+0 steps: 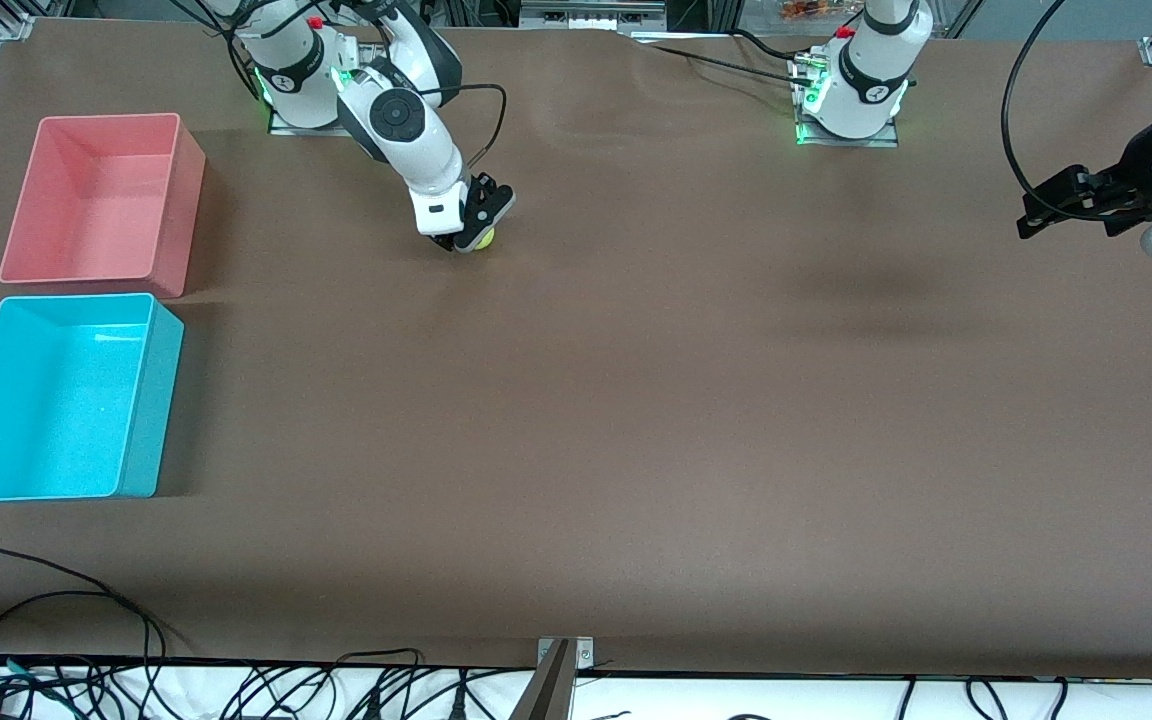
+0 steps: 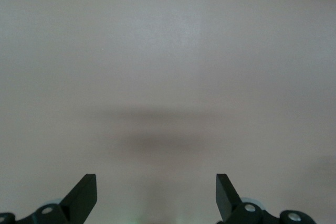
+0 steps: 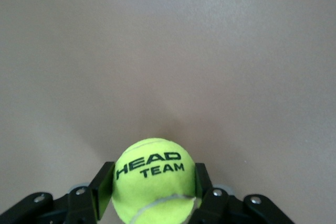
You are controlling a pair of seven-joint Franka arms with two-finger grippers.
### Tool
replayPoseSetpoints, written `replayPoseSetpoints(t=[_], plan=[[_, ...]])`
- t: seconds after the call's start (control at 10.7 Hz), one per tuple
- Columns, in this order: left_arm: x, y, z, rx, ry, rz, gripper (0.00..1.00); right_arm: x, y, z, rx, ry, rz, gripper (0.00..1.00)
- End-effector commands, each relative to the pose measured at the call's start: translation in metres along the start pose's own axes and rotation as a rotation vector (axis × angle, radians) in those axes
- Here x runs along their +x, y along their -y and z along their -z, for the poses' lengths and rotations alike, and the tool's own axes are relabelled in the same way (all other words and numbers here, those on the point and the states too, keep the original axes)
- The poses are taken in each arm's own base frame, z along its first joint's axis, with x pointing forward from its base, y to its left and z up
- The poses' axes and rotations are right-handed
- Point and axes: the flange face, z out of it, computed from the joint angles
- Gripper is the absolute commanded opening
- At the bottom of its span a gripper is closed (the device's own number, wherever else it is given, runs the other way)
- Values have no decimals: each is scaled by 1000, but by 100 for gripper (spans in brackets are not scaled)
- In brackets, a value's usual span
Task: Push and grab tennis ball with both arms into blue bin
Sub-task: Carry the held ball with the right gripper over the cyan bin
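Here the brown table (image 1: pixel 636 400) carries the blue bin (image 1: pixel 66 400) at the right arm's end, nearer to the front camera than the pink bin (image 1: pixel 101 195). The left gripper (image 1: pixel 1066 205) waits with fingers apart over the left arm's end. The right gripper (image 1: pixel 471 235) is clamped on the tennis ball (image 3: pixel 153 179) (marked "HEAD TEAM"), low at the table near the right arm's base.

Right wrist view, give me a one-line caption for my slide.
Right claw shut on the tennis ball, its HEAD TEAM lettering showing, low over the brown table.
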Motion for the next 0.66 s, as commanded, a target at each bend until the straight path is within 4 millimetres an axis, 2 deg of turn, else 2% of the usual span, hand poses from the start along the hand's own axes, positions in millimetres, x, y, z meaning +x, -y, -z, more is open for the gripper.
replayPoseSetpoints(t=[0.0,0.09,0.19,0.38,0.47,0.56], plan=[[4,-2,17,-22,-32,6,100,26,-4,36,-46,-69,15,48],[4,-3,17,-20,-33,7,100,32,-16,59,-79,-75,1,48],[4,-2,15,-20,-27,8,100,36,-37,87,-113,-58,-36,48],[4,-4,17,-21,-30,3,100,46,-81,159,-163,-22,-98,48],[4,-9,16,-19,-28,-4,100,38,-113,184,-174,-6,-109,48],[4,-10,16,-19,-28,-9,100,21,-156,191,-173,0,-107,48]])
